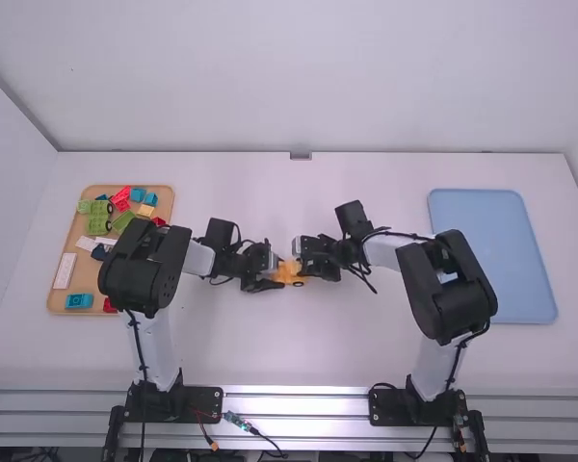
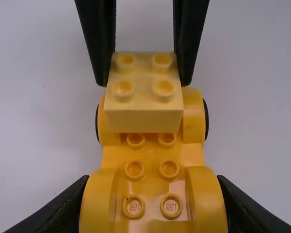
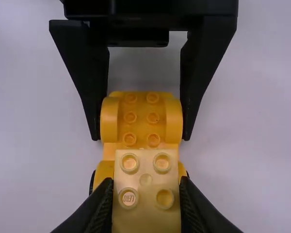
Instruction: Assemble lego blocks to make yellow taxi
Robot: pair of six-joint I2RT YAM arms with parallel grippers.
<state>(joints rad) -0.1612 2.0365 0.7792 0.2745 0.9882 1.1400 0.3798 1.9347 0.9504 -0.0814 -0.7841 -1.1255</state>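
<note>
Wrist views resolve studs (image 3: 129, 198): right gripper (image 1: 302, 263) angled inward, jaws clamped on four-stud pale-yellow brick (image 3: 146, 216); left gripper (image 1: 274, 273) likewise, on wheeled yellow car base (image 2: 151, 154).

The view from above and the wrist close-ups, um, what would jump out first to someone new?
Probably the orange-yellow car base mid-table between the arms, gripped by the left gripper. Over its wheeled end, the right gripper pinches a paler yellow block. Next, perhaps, the colourful bricks in the tray at the high view's left, opposite the blue tray at right.
</note>
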